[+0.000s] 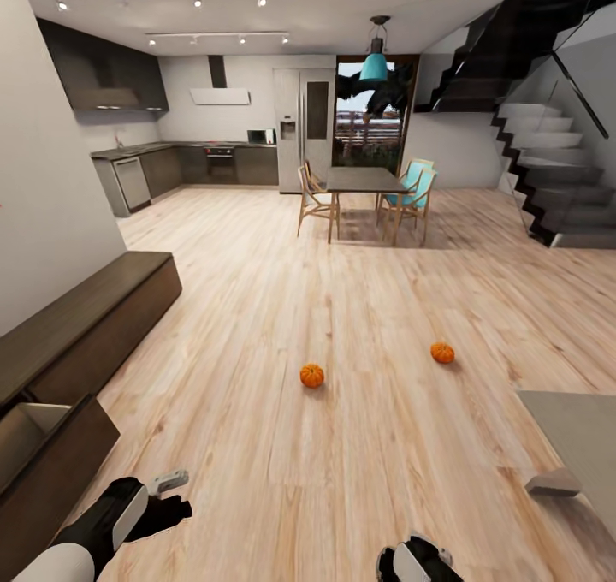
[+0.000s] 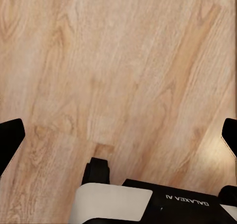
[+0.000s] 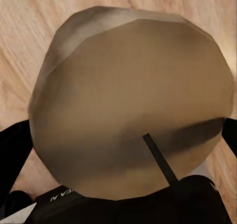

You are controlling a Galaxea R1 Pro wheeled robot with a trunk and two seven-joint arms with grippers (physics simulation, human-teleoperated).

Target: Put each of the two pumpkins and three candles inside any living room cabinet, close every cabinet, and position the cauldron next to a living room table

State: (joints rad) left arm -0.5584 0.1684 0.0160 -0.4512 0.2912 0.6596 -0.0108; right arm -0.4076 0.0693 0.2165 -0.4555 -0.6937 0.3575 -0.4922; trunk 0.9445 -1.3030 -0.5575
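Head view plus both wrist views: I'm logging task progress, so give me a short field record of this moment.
pumpkins: two small round orange pumpkins apart on the light wood plank floor
cabinet: long low dark-brown wood cabinet, nearest drawer open
left gripper: open, nothing held
right gripper: shut on squat olive-grey candle
table: grey top

Two pumpkins (image 1: pixel 312 375) (image 1: pixel 442 353) on floor (image 1: pixel 342 291) between cabinet (image 1: pixel 85 325), table (image 1: pixel 573 445).
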